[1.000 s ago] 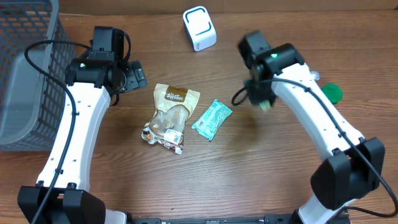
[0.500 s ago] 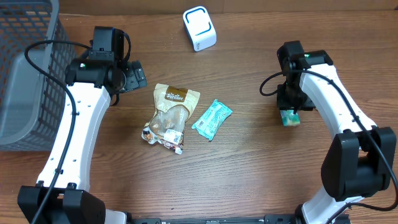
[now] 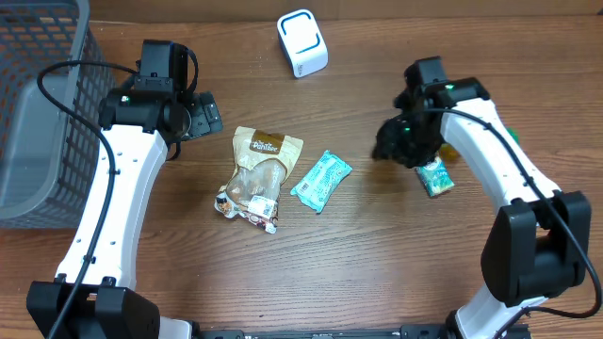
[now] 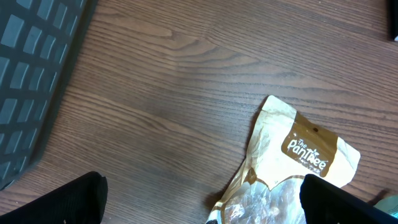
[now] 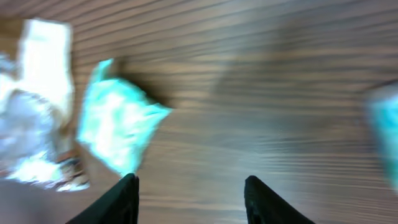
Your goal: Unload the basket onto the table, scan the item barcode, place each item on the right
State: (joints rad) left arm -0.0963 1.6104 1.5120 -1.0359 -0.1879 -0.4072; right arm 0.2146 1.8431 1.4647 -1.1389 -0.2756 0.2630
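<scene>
On the worktop (image 3: 377,282) nearest us, we're seeing the small teal packet (image 3: 434,176) lying loose just beside the right hand (image 5: 189,185), which is hanging spread, pinching nothing. Left hand (image 3: 201,117) is hovering wide apart near the brown pouch (image 3: 256,174); white scanner (image 3: 302,42) is sitting farthest back.

A basket (image 3: 38,113) sits at the far left corner of the bench (image 3: 283,273), a scanner (image 3: 302,42) by the far edge. Mid-bench, a pouch (image 3: 256,179) lies just left of a packet (image 3: 321,181); a small packet (image 3: 434,176) lies further right.
</scene>
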